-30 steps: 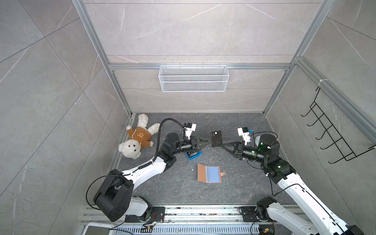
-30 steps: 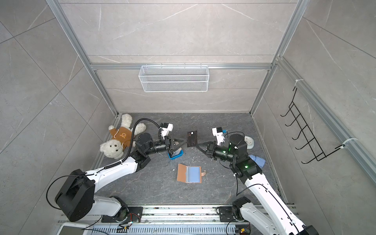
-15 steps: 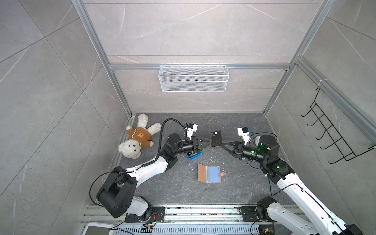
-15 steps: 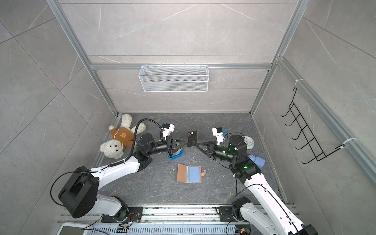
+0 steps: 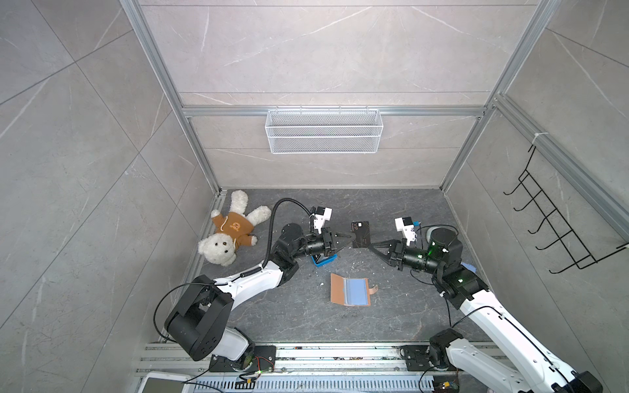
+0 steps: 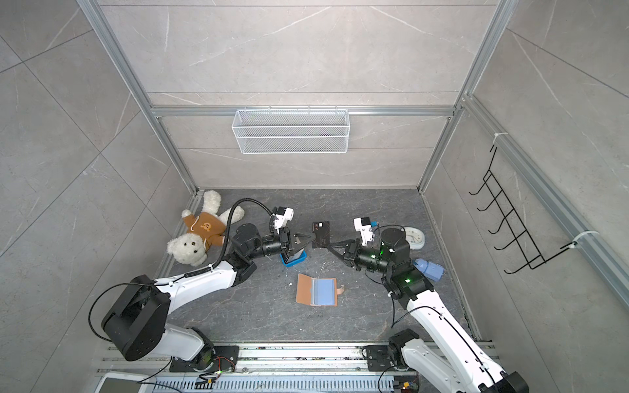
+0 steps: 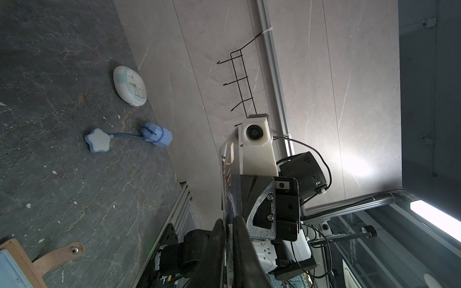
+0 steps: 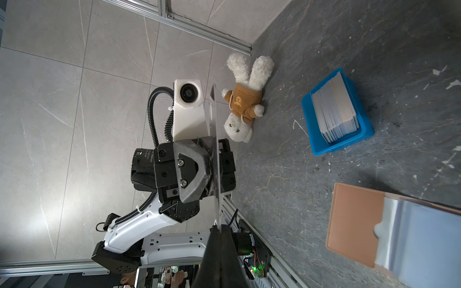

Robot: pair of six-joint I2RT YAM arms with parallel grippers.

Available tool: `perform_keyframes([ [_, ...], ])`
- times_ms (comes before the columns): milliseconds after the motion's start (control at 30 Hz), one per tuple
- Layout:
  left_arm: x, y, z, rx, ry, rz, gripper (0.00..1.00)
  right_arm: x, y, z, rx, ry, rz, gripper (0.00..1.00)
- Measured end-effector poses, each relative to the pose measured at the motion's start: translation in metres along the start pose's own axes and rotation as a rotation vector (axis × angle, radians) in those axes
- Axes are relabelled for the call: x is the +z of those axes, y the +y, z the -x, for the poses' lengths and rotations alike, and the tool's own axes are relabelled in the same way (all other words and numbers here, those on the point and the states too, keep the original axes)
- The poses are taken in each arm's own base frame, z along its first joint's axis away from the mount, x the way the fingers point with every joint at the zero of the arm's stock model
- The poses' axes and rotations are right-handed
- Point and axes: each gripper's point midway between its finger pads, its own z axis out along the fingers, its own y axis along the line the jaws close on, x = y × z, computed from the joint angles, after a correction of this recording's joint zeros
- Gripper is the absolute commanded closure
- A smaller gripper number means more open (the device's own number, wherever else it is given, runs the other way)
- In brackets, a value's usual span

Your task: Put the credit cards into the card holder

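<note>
**Beyond the card holder: one card aloft, none filed yet**

Just past the far edge of the card holder (image 5: 350, 290), a single black VIP card (image 5: 360, 234) hangs in the air between the two arms, well clear of the tabletop (image 5: 306, 316). The right gripper (image 5: 370, 245) is clamped on the card's lower corner. The left gripper (image 5: 351, 237) meets the opposite edge. In the left wrist view its fingers (image 7: 243, 249) sit tight on either face of the card, so it looks pinched from both sides, mid-handover or mid-regrip.

By my reading the task has barely begun. The holder lies open and flat, and no card shows in the sleeves that are in view. The stack of cards (image 8: 334, 109) is packed on edge in the blue tray (image 8: 334, 147), which sits beyond the holder toward the robot's left. Left to do: carry this card over to the holder, slide it into a sleeve, then repeat for the stack.

The card is thin, rigid and glossy, seen nearly edge-on from the wrists, with pale lettering on its black face. The holder's cover is tan, leather-like and stitched along the rim, with a strap and snap button on the side nearer the right arm. Its sleeves are clear bluish plastic, shiny and slightly buckled, with a thumb notch at the mouth. The stacked cards show pale grey faces. The tray is hard moulded plastic with low walls.
</note>
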Motion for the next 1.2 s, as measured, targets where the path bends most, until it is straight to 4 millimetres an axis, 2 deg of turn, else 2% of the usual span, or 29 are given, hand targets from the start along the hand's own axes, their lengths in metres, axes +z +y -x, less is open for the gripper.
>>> perform_keyframes([
  [200,0.0,0.001,0.0,-0.003,0.002,0.002,0.9,0.001,-0.002,0.0,0.009,-0.003,0.008,1.0],
  [333,0.001,0.004,-0.001,-0.013,0.006,0.005,0.98,0.002,-0.006,-0.001,0.016,-0.003,0.004,1.0],
  [500,0.001,0.012,-0.004,-0.018,0.018,0.038,1.0,0.003,-0.016,-0.002,0.027,-0.007,-0.023,0.82],
  [667,-0.006,0.039,-0.014,-0.024,0.046,0.156,1.0,-0.006,-0.041,-0.006,-0.009,-0.049,-0.134,0.65],
  [767,-0.017,0.055,-0.019,-0.027,0.053,0.231,1.0,-0.013,-0.056,-0.011,-0.051,-0.067,-0.218,0.61],
  [967,-0.042,0.078,-0.037,-0.022,0.077,0.355,1.0,-0.02,-0.095,-0.031,-0.136,-0.056,-0.404,0.61],
  [1200,-0.072,0.108,-0.072,-0.052,0.105,0.453,1.0,-0.015,-0.147,-0.067,-0.208,0.026,-0.598,0.65],
])
